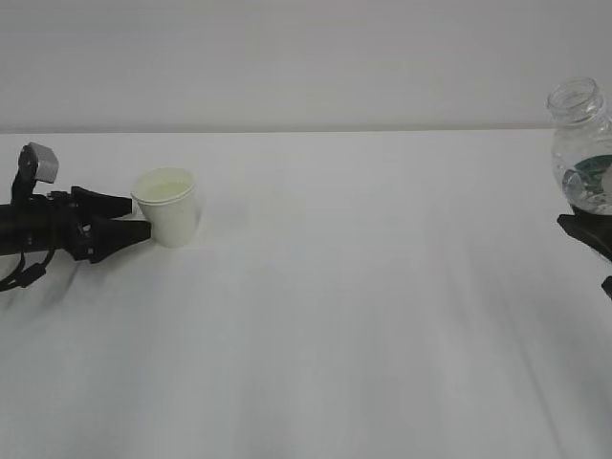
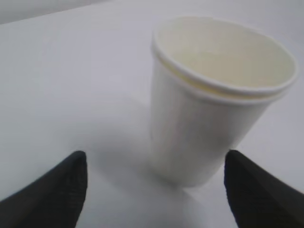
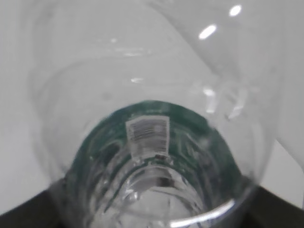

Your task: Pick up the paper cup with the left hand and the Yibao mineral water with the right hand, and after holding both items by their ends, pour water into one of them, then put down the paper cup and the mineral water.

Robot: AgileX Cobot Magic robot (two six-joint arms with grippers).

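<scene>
1. As you look along the white bench [image 1: 316, 316], it fills nearly the whole exterior view and carries the paper cup; a pale wall stands behind it.
2. Your left arm lies low over the bench at the far left of the exterior view, a grey camera block [image 1: 42, 163] riding on top and a black cable looping beneath.
3. Your Yibao mineral water [image 1: 583, 143] sits at the far right edge of the exterior view, upright or close to it, capless mouth on top, dark green label band partly cut off by the frame. The right wrist view looks at the clear ribbed body from very close, with a white barcode patch [image 3: 147, 135] on the green band.
4. Your right pincer [image 1: 585, 228] is clamped around the bottle's lower part; only its black fingers show, at the frame edge and along the bottom corners of the right wrist view. Whether the bottle's base touches the bench you cannot tell.
5. Your left pincer [image 1: 136, 217] is released, fingers spread wide. In the left wrist view both black fingertips [image 2: 52, 190] stand clear of the cup wall.
6. Your paper cup [image 1: 167, 206] stands upright on the bench, just beyond those fingertips, near them but apart. Its rolled rim [image 2: 223, 88] faces up.
</scene>
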